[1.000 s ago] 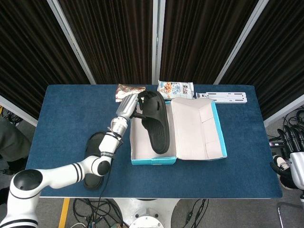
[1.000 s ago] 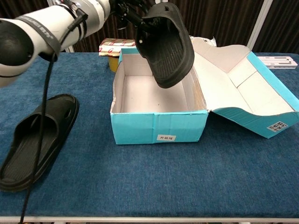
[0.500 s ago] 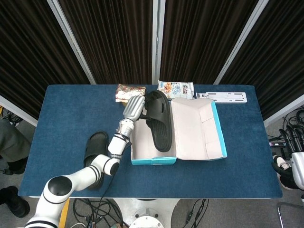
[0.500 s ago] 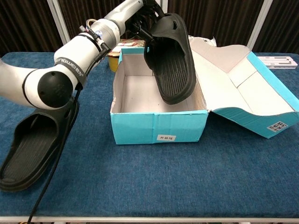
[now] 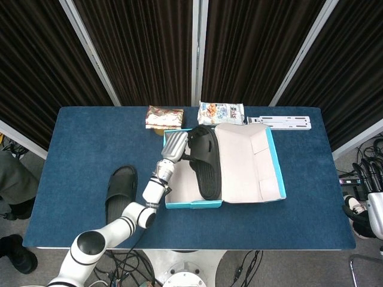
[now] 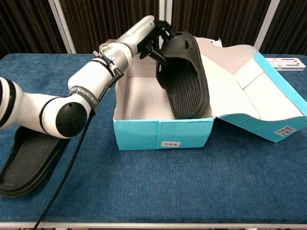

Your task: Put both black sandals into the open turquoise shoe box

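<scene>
head view first: left hand (image 5: 176, 145) grips a black sandal (image 5: 205, 161) by its strap end, inside the open turquoise shoe box (image 5: 191, 202), along the box's right side, with the heel towards the near wall. second black sandal (image 5: 121, 192) lies flat on the blue counter (image 5: 84, 143), left of the box and apart from it. two snack packets (image 5: 164, 116) and a white rail (image 5: 280, 122) lie near the far edge. right hand is partly visible at the right edge, off the counter.

chest view: left hand (image 6: 152, 34) has its fingers closed round the held sandal's (image 6: 183, 74) raised upper; the sole tilts down into the box (image 6: 163, 133), heel near the front wall. the other sandal (image 6: 29, 155) rests on the counter (image 6: 192, 187), partly hidden behind the left arm.
</scene>
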You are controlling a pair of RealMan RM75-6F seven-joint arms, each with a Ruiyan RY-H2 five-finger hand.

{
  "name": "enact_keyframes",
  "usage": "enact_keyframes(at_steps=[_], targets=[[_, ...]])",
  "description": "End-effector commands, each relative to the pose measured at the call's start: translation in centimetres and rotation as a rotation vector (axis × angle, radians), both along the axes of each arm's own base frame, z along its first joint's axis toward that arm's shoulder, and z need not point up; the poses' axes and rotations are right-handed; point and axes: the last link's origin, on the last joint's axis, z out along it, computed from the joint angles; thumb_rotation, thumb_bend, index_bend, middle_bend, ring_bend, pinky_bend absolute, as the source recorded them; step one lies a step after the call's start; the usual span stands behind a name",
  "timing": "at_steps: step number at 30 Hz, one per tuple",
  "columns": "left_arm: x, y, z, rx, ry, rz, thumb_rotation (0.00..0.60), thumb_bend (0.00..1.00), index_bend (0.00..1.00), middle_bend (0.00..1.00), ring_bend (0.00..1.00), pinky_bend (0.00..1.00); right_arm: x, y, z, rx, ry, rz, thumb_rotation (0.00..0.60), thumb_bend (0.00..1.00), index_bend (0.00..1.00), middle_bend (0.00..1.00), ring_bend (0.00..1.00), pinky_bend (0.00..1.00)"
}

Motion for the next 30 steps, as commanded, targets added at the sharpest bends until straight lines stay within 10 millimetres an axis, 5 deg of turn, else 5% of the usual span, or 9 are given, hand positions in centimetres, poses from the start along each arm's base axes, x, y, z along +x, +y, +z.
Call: enact_keyframes(at_steps=[1, 19, 24, 30], targets=[[-0.2, -0.1, -0.8, -0.061, -0.008, 0.042, 0.6, 0.0, 0.45, 0.51, 0.6, 0.85, 0.0, 0.0, 0.0, 0.002, 0.0, -0.001, 0.6, 0.05, 0.0, 0.0, 0.0, 0.0], [-0.9, -0.4, -2.4, -0.103, 0.103, 0.09, 0.6, 0.0, 0.4, 0.47, 0.54, 0.81, -0.2, -0.1, -0.1, 0.008, 0.0, -0.01, 0.6, 0.05, 0.0, 0.0, 0.0, 0.0], [-0.6, -0.8, -2.6, -0.097, 0.13, 0.063, 0.6, 0.0, 0.21, 0.25, 0.3, 0.71, -0.2, 0.0, 0.0, 0.007, -0.001, -0.008, 0.6, 0.05, 0.0, 0.0, 0.0, 0.0], [0.0, -1.2, -1.9, -0.014, 0.156, 0.001, 0.6, 0.0, 0.08, 0.01, 0.01, 0.38, -0.3, 0.3, 0.2, 0.002, -0.009, -0.006, 0.6, 0.06, 0.0, 0.0, 0.0, 0.0]])
